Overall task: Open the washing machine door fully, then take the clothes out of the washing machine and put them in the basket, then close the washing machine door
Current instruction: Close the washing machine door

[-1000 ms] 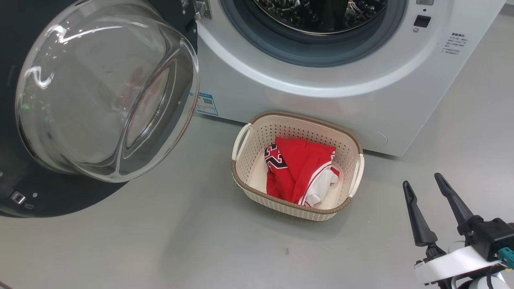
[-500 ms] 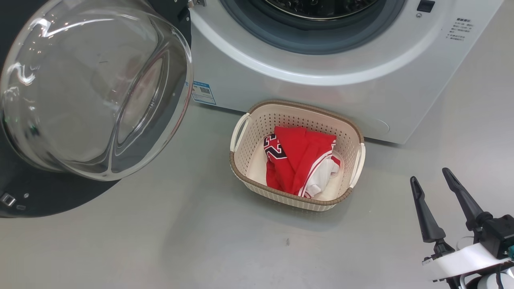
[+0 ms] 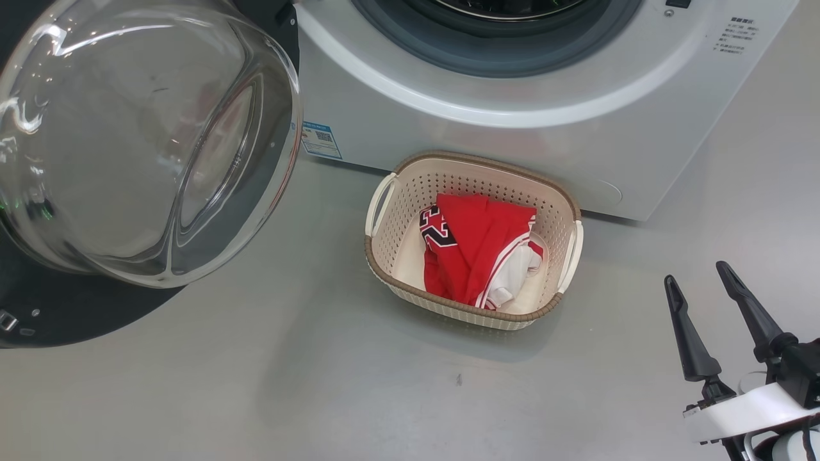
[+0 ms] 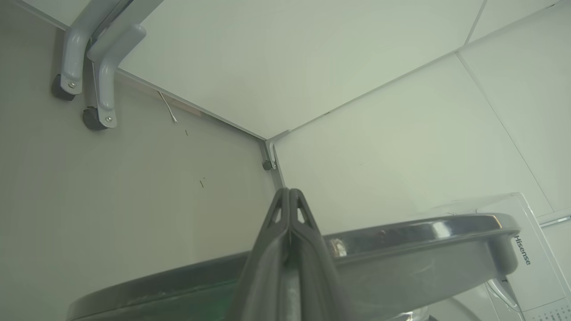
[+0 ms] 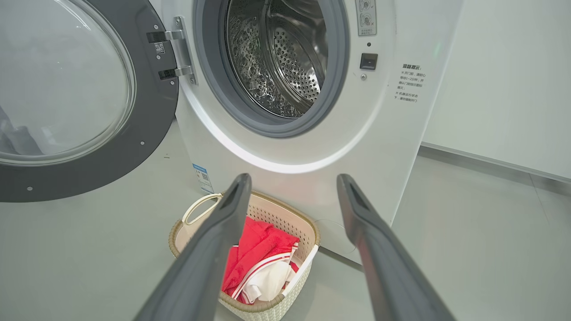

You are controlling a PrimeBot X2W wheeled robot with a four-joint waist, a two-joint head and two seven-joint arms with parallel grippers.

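Swinging the door (image 3: 128,147) shut looks like the remaining step. The clothes (image 3: 474,250) lie in the basket (image 3: 461,186) just in front of the washer (image 3: 512,147), whose drum (image 5: 285,58) looks empty. The door stands wide off the washer's left side. The left gripper (image 4: 290,196), fingers pressed together, is at the door's rim and so nearer. The right gripper (image 3: 695,271), spread wide and empty, hangs off the washer's right corner.

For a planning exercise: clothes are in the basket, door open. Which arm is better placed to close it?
Left, probably. The left end effector, shut, sits right by the door rim; the right end effector, open, is beyond the basket, away from it.
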